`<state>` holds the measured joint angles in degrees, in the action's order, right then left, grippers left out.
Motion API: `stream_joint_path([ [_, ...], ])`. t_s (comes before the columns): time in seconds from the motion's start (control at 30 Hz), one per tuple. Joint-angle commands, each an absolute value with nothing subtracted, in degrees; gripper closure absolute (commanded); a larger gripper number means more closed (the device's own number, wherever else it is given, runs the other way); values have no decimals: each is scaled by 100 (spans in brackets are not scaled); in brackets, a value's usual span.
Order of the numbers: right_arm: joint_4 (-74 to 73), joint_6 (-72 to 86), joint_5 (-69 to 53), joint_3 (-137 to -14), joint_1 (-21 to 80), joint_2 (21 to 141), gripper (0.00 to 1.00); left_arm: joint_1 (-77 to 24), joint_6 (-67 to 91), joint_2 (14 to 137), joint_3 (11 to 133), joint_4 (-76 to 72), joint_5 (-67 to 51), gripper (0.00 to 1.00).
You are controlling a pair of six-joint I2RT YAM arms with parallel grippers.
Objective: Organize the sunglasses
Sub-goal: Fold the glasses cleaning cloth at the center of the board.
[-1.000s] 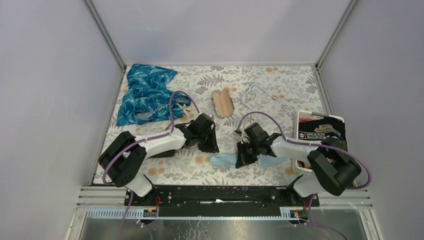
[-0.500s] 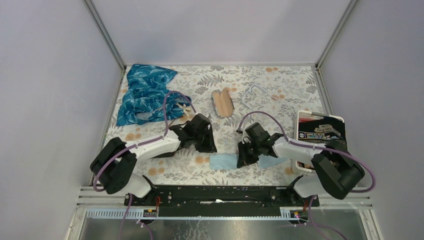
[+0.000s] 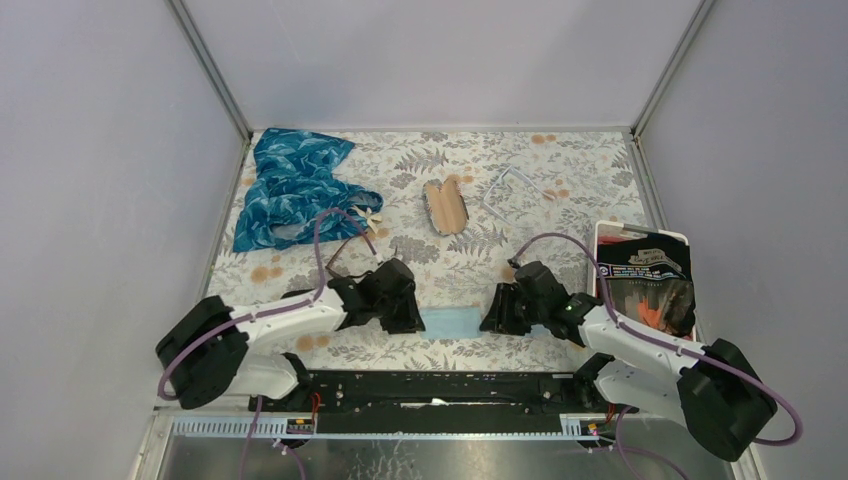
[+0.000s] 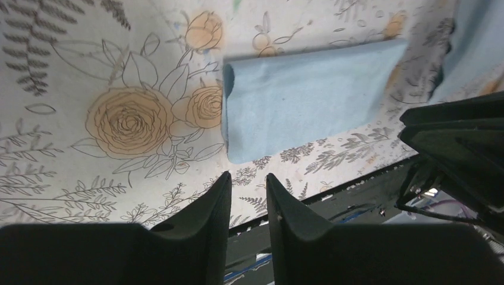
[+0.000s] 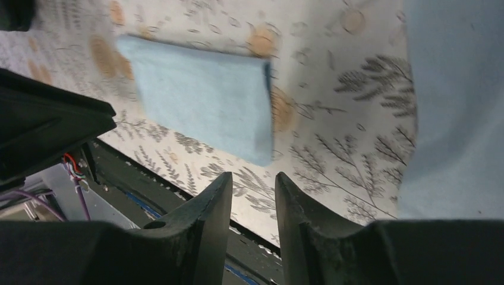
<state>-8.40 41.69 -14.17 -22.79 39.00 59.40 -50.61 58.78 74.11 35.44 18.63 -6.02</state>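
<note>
Both arms low at a folded light-blue cloth [image 3: 450, 322], sunglasses [image 3: 348, 256] behind the left arm

The left fingers [image 4: 214, 208] and right fingers [image 5: 208, 208] each stood slightly parted, holding nothing, on either side of the cloth near the front edge of the floral surface [image 3: 570, 165]. The sunglasses lay just beyond the left arm, near the crumpled blue patterned fabric [image 3: 290, 185].

The pale blue cloth [image 4: 309, 95] at the near edge of the tabletop [image 4: 71, 53] is seen as soft matt fabric, the flowered tabletop as smooth and matt, and the fingers [image 4: 199, 228] of the left tool [image 4: 247, 178] as matt black plastic.
</note>
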Motion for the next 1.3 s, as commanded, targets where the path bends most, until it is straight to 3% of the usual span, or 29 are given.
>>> stream_joint_path([
  [0.0,-403,5065,-1212,-2134,3946,5997,58,-5329,6527,7813,3546,1896,-137,69],
  [0.5,-166,5118,-1253,-2031,3941,6349,57,-5562,7108,8360,3459,1519,247,78],
  [0.83,-384,4867,-1149,-2097,3942,6601,61,-5555,7170,8183,3474,1650,475,100],
  [1.27,-151,4571,-1569,-2201,3946,7219,68,-5555,7016,8252,3575,1459,317,100],
])
